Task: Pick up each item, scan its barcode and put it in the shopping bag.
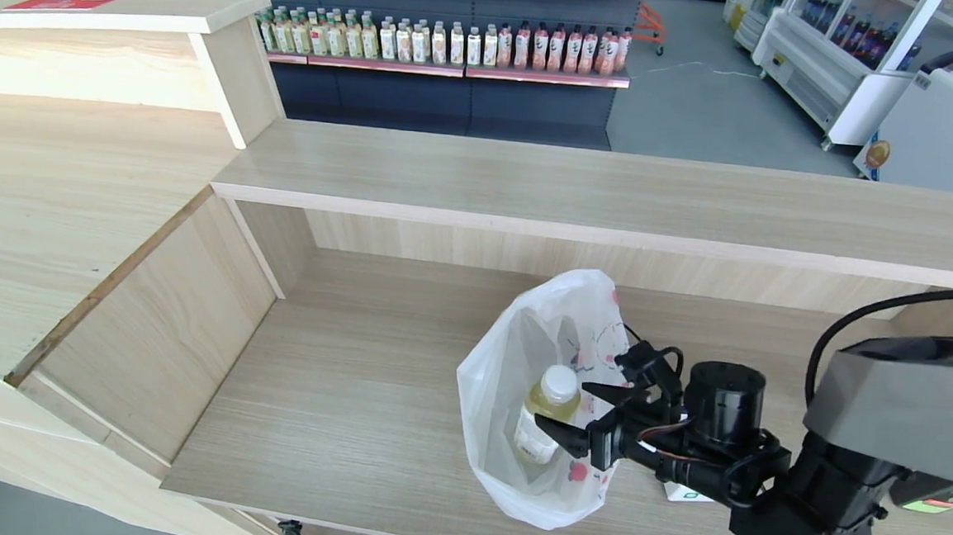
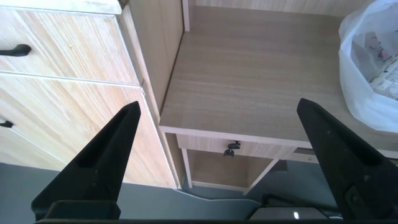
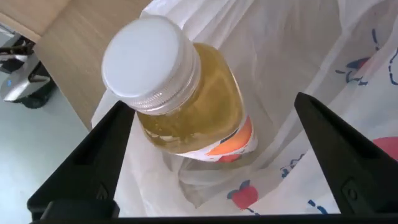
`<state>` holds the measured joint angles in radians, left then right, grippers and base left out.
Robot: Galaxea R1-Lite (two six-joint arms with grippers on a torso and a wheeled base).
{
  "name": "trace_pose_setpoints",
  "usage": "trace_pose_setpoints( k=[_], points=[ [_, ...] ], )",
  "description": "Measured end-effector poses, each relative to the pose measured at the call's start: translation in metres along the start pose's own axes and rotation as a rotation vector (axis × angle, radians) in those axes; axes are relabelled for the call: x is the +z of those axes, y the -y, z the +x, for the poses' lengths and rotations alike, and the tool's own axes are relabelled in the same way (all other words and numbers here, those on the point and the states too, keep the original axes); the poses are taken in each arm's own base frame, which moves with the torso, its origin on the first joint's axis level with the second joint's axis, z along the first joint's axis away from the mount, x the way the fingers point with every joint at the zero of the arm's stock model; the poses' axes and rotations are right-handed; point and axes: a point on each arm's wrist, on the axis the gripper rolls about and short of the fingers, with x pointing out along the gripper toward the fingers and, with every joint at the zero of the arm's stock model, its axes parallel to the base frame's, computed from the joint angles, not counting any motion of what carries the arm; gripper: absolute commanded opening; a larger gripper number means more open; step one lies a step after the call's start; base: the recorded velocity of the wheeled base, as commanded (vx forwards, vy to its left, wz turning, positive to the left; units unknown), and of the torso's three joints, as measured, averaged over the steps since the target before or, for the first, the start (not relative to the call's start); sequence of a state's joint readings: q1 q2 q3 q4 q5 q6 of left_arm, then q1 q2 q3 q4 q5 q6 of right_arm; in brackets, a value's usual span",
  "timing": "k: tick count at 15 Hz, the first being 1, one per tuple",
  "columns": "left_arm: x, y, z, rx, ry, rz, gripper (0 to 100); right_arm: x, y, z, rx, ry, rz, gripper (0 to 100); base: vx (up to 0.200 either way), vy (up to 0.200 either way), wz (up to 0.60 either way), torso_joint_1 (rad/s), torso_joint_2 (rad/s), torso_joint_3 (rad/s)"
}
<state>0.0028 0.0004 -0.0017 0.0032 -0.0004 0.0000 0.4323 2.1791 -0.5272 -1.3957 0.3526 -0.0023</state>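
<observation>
Your right gripper [image 1: 563, 405] sits at the mouth of the shopping bag [image 1: 503, 377], which stands on the table [image 1: 354, 376] near its middle. Its jaws are spread wide and grip nothing. The bottle [image 1: 549, 404] is inside the bag, cap up and leaning a little, with its long axis running roughly along the line from the wrist down into the bag. In the right wrist view the white cap [image 3: 149, 62] and the yellow body [image 3: 199, 112] lie between the two fingers and beyond them. There is open space on either side, so I judge the bottle to be free and resting on the bag's floor and wall.

This item looks bagged, so the coming move is probably a withdrawal. The jaws point left into the bag, which means the way out is back toward the right and upward. Watch the thin film beside the nearer finger, because a snag there could drag the bag or tip the bottle.

Your left gripper [image 2: 219, 104] hangs off the table's near left edge with its jaws also wide and empty. It is well apart from the bag, so the right arm is the nearer one. A small white object [image 1: 687, 495] lies on the table under the right arm. I cannot tell what it is.
</observation>
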Motion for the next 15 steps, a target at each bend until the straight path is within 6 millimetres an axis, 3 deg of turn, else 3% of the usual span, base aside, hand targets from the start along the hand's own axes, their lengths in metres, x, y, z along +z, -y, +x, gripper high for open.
trace_pose_setpoints(
  k=[5,7,11,15],
  points=[
    [0.0,0.0,0.0,0.0,0.0,0.0,100,0.055,-0.001,-0.076,-0.103,0.063,0.141,100,0.0,0.0,0.0,0.0,0.0,0.0],
    [0.0,0.0,0.0,0.0,0.0,0.0,100,0.067,0.003,-0.113,-0.181,0.101,0.161,100,0.0,0.0,0.0,0.0,0.0,0.0],
    [0.0,0.0,0.0,0.0,0.0,0.0,100,0.062,0.028,-0.183,-0.457,0.057,0.195,100,0.0,0.0,0.0,0.0,0.0,0.0],
    [0.0,0.0,0.0,0.0,0.0,-0.002,100,0.062,0.04,-0.216,-0.61,0.087,0.199,100,0.0,0.0,0.0,0.0,0.0,0.0]
  ],
)
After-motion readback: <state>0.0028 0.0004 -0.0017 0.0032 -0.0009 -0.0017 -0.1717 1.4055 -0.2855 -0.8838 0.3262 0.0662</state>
